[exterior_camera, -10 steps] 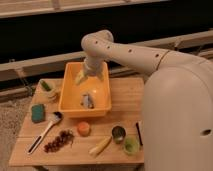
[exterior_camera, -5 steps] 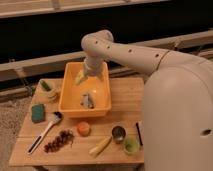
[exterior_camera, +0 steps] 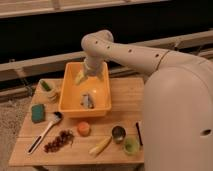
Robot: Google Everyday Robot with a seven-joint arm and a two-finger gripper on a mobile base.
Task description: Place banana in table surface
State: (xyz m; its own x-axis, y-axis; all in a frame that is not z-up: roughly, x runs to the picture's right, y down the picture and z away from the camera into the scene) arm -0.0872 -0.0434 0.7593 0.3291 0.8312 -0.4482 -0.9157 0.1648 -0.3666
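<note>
The hand (exterior_camera: 92,76) hangs over the rear of the bin (exterior_camera: 69,107); whether it grips anything, I cannot tell. The banana (exterior_camera: 80,77) is beside the metal cup, on the counter (exterior_camera: 126,96).

Yellow-orange bin (exterior_camera: 65,96) beneath the gripper (exterior_camera: 89,75), grey object (exterior_camera: 87,100) inside. Left of it, green sponge (exterior_camera: 38,113); nearer the front, white-handled spoon (exterior_camera: 45,131), dark grape cluster (exterior_camera: 59,141), small orange cup (exterior_camera: 83,128), metal cup (exterior_camera: 118,133), green cup (exterior_camera: 131,145).
</note>
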